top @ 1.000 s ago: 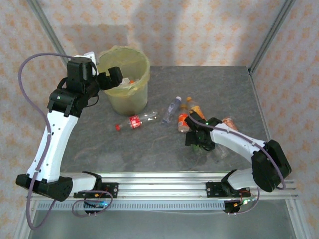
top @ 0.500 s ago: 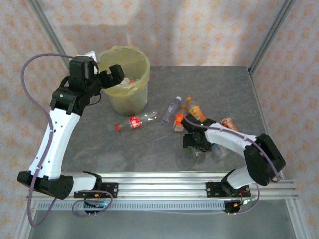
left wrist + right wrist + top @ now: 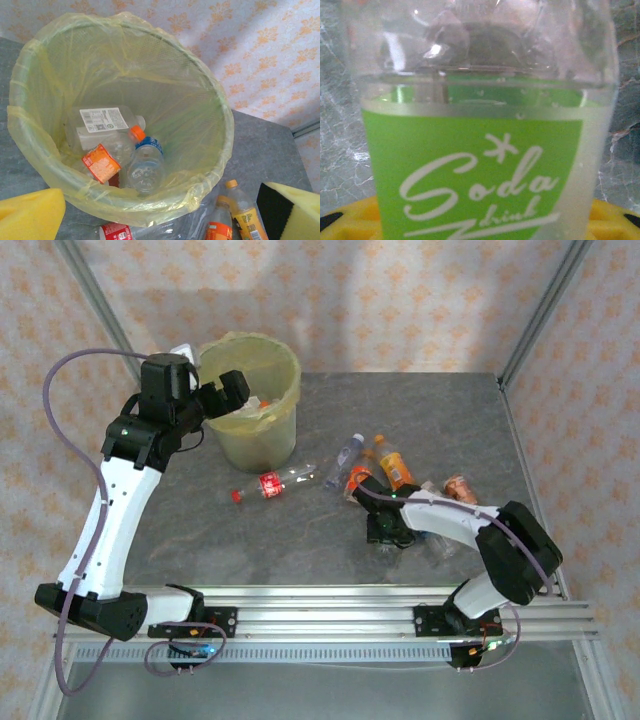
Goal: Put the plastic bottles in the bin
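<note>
- Step in hand looked like the pickup; right gripper (image 3: 388, 532) was down on the table (image 3: 300, 540), near right, in among the loose bottles (image 3: 392, 462)
- A green bottle (image 3: 480, 165) sat right between its yellow pads (image 3: 345, 220); couldn't tell whether they were pinching it or just sitting either side
- Left gripper (image 3: 226, 393) hung spread wide over the left rim of the bin (image 3: 262, 445), nothing in it; bin stood far left, a few bottles (image 3: 145, 165) in it
- Green bottle lay flat on the table; in the wrist view its long axis ran bottom to top, crossways to the pads; label read upright, so I'd guess the cap end pointed away from the wrist, though no cap in sight
- Next move, I reckon: a firm squeeze on the body, lift clear of the neighbours, carry it far left and let go over the bin's mouth; slick round thing, could squirt out
</note>
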{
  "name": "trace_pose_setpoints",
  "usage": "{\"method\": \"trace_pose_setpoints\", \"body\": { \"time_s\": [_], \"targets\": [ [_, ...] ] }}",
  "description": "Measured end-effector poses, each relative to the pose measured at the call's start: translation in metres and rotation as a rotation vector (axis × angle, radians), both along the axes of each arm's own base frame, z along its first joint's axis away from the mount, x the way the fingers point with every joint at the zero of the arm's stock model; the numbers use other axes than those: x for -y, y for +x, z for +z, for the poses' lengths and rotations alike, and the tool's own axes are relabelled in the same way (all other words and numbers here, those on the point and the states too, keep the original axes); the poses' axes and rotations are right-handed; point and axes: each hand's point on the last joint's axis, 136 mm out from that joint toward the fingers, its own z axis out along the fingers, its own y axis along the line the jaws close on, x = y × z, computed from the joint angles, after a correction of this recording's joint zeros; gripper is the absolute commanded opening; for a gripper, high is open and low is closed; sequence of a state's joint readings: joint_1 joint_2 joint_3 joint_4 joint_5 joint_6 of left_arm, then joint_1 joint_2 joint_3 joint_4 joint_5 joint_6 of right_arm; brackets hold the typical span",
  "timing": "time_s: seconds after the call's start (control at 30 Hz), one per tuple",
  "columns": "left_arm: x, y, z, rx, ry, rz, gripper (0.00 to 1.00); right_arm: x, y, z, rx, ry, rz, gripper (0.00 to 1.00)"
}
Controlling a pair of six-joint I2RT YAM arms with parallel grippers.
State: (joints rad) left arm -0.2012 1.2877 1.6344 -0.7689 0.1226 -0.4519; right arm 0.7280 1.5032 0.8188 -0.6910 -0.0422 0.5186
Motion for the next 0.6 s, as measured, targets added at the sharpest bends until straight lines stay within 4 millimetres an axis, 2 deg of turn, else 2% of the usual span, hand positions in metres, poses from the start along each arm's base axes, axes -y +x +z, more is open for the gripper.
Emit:
{"method": "trace_pose_setpoints", "body": {
  "time_s": [0.13, 0.23, 0.37, 0.5, 0.6],
  "targets": [
    [0.000, 0.000, 0.000, -0.001, -0.004, 0.001, 1.00, -0.002, 0.001, 0.007, 0.027, 0.009, 0.020, 0.42],
    [0.001, 0.000, 0.000, -0.001, -0.007, -0.002, 1.00, -0.005, 0.004, 0.024, 0.076, 0.038, 0.036, 0.40],
    [0.007, -0.001, 0.000, -0.002, -0.033, -0.024, 1.00, -0.014, 0.018, 0.068, 0.209, 0.124, 0.055, 0.39],
    [0.025, 0.001, -0.001, 0.000, -0.053, -0.080, 1.00, -0.023, 0.032, 0.123, 0.381, 0.238, 0.082, 0.39],
    [0.044, 0.004, -0.006, -0.014, -0.065, -0.140, 1.00, -0.028, 0.040, 0.151, 0.484, 0.298, 0.100, 0.39]
  ]
}}
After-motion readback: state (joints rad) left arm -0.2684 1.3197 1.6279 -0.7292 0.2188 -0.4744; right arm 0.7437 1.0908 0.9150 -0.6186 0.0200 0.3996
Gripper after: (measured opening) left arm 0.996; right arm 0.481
